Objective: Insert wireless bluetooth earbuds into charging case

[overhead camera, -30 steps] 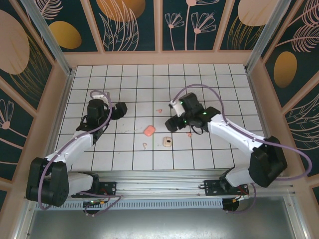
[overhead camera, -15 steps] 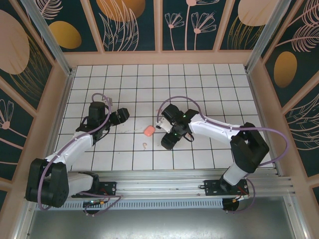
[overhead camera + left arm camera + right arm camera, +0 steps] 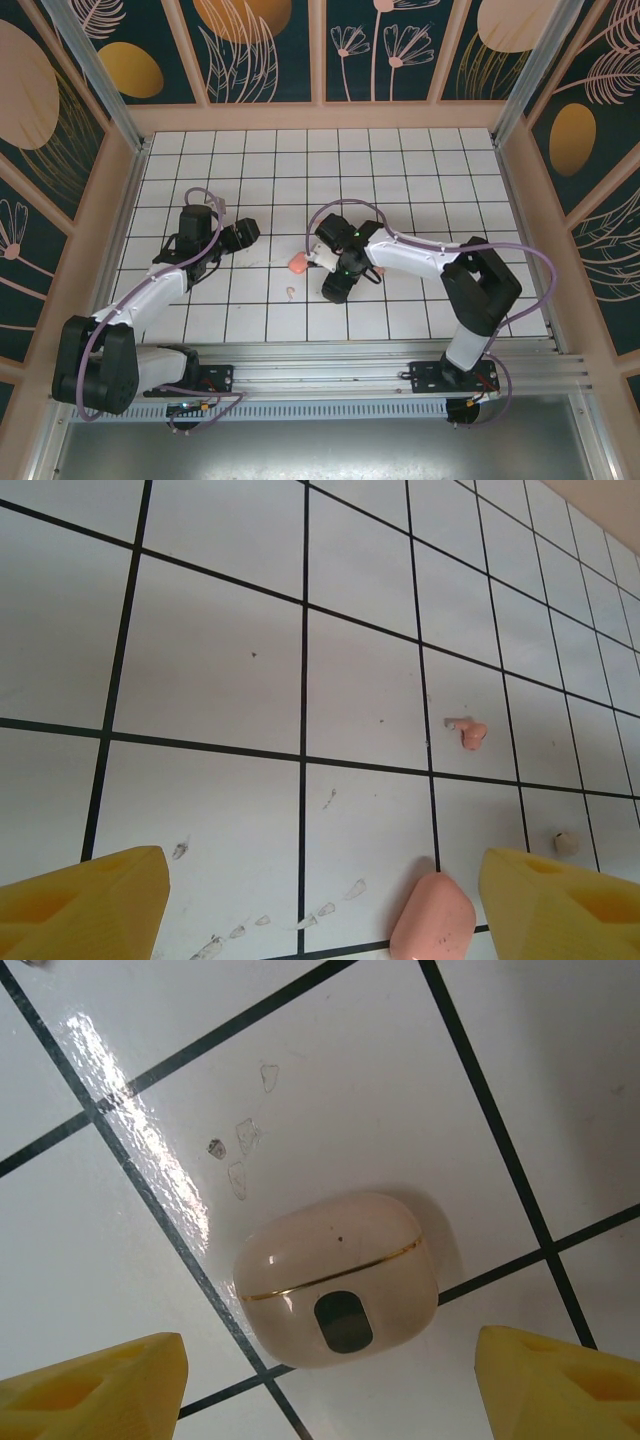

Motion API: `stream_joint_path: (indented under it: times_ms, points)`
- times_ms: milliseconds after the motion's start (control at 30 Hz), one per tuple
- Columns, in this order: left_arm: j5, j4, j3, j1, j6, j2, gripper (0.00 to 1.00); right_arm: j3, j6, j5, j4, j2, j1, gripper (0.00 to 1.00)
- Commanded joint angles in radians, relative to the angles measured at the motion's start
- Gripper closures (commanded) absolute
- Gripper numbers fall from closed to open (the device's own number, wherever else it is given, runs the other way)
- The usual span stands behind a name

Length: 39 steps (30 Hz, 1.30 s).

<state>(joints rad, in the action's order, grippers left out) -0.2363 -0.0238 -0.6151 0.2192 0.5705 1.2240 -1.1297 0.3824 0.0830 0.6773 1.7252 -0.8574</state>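
Right jaws gaped empty astride the closed beige case (image 3: 340, 1280) on the desk (image 3: 330, 1080). The grasp wanted centring, with the grip kept clear of the lid seam. Left jaws hung open, empty, near the pink case (image 3: 432, 918); a pink earbud (image 3: 466, 732) lay loose beyond.

no readable text, label, brand or number stands on anything here; the tiles, walls and cases carry none.
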Motion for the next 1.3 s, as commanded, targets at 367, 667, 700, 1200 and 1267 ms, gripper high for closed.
stream_joint_path:
  times_ms: [367,667,700,1200,1267]
  points:
    - [-0.021,0.010,0.000,0.000,0.009,0.008,0.19,-0.019,0.027,-0.018,-0.055,0.072,-0.009,0.24]
    - [-0.021,0.015,0.000,0.000,0.009,-0.003,0.19,-0.003,0.027,-0.018,-0.072,0.094,-0.004,0.32]
    - [-0.021,0.015,0.000,0.000,0.009,-0.003,0.19,0.000,0.028,-0.020,-0.074,0.092,-0.002,0.33]
    - [-0.046,0.007,-0.012,-0.001,-0.009,0.002,0.22,0.049,-0.025,-0.012,-0.112,0.051,0.030,0.43]
    - [-0.044,0.000,-0.007,0.000,-0.019,-0.001,0.23,0.060,-0.048,0.010,-0.140,0.024,0.042,0.44]
